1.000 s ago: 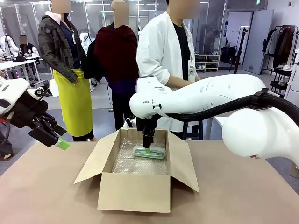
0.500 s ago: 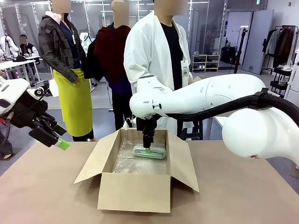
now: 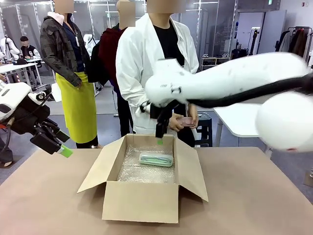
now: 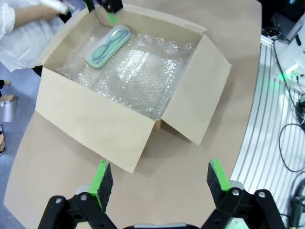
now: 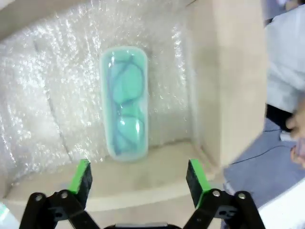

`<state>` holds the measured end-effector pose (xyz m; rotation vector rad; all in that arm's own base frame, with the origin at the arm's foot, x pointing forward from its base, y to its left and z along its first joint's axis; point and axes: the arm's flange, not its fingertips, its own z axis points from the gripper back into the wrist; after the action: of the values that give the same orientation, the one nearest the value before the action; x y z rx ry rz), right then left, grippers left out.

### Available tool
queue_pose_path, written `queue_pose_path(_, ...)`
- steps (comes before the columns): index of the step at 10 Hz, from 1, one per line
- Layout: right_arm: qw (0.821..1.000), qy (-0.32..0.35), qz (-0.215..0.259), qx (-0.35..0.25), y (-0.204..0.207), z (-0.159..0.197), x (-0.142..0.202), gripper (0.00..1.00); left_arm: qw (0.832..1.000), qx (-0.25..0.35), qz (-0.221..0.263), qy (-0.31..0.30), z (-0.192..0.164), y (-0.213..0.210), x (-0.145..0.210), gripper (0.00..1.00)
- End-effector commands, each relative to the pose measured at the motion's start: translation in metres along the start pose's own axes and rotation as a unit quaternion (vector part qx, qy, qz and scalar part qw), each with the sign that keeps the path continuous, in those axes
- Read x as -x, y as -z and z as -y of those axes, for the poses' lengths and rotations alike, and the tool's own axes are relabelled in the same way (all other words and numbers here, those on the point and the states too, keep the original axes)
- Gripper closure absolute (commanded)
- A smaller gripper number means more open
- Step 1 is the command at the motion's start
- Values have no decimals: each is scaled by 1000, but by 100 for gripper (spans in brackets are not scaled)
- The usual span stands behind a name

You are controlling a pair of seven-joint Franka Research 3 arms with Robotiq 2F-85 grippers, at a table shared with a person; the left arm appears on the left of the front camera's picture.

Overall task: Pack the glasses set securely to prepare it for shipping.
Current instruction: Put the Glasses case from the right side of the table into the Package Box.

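Note:
The pale mint-green glasses case lies flat on bubble wrap inside the open cardboard box, near its far wall. My right gripper hangs open just above the box's far edge, holding nothing. In the right wrist view the mint case lies straight below the open right gripper. A person in a white coat stands behind the box holding the pale pink case. My left gripper hovers open at the table's left. From the left gripper the box and mint case show.
Bubble wrap lines the box floor, and all the flaps are folded outward. Brown table surface surrounds the box. Clothed mannequins stand farther back on the left.
My right gripper has let go of the mint case and risen out of the box. The person has stepped left toward the box, now holding the pink case. My left arm has not moved.

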<state>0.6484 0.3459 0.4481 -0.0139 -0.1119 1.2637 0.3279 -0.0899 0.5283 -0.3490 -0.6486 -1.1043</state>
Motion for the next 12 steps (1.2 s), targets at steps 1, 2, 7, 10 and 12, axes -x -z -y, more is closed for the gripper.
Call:
queue_pose_path(1,996,61,55,20,-24,-36,65,0,1000,11,6,9,-1,-2,2,0)
queue_pose_path(2,993,91,66,30,-38,-37,86,0,1000,11,6,9,-1,-2,2,0)
queue_pose_path(7,958,203,197,56,-78,-69,196,0,1000,11,6,9,-1,-2,2,0)
queue_pose_path(10,929,261,259,48,-83,-89,273,0,1000,11,6,9,-1,-2,2,0)
queue_pose_path(12,920,294,258,32,-90,-104,326,0,1000,11,6,9,-1,-2,2,0)
